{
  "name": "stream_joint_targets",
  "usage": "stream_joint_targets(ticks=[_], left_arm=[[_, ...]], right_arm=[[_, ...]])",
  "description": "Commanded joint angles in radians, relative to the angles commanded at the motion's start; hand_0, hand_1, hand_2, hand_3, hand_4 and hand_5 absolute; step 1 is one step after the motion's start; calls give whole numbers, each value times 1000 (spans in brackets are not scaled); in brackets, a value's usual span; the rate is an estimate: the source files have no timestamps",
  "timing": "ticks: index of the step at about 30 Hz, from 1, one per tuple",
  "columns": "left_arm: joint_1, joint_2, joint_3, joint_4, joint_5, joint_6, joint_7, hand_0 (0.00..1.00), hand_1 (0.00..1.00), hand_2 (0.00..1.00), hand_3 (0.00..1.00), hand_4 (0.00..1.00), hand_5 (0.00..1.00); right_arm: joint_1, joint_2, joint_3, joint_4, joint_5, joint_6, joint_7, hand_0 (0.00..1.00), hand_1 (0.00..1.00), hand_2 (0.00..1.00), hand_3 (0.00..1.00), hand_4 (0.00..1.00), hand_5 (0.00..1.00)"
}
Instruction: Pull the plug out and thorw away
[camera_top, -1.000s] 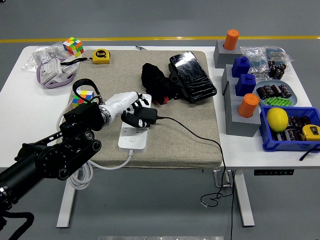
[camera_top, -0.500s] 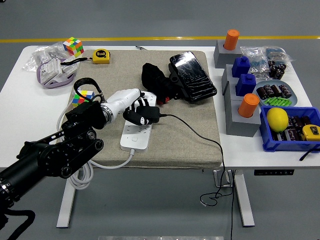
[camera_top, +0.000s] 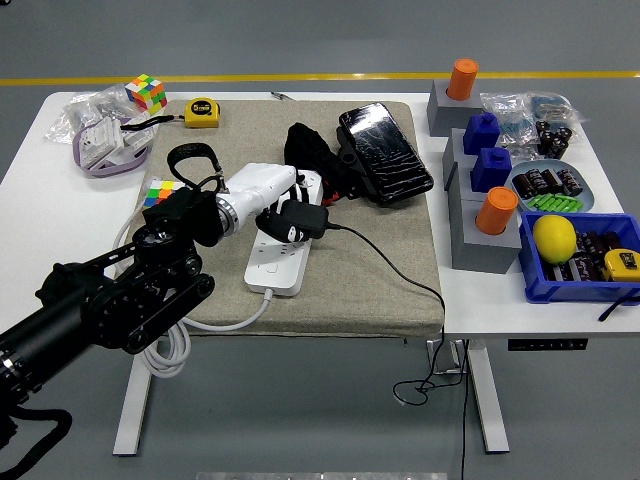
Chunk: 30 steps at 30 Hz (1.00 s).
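Black plug in left hand has moved together with the strip.

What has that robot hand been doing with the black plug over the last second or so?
The left robot hand kept its grip on the black plug adapter and carried it up and to the right. The white power strip shifted and turned with it, so the plug looks not clearly free yet. The black cable trailed along. Everything else on the white table stayed put.
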Motion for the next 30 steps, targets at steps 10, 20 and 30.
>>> stream_joint_targets(ticks=[10, 20, 30], left_arm=[[-9, 20, -23, 16, 52, -78, 69, 257, 251, 327, 416, 711, 2], [15, 7, -16, -156, -80, -29, 29, 256, 250, 326, 415, 714, 2], [-25, -58, 111, -85, -147, 8, 10, 256, 252, 329, 419, 716, 2]], right_arm=[[-4, 4, 3, 0, 0, 1, 1, 568, 649, 672, 572, 970, 516], [-2, 5, 1, 1, 2, 1, 1, 568, 649, 672, 572, 970, 515], [-1, 5, -4, -1, 3, 2, 1, 568, 649, 672, 572, 970, 515]])
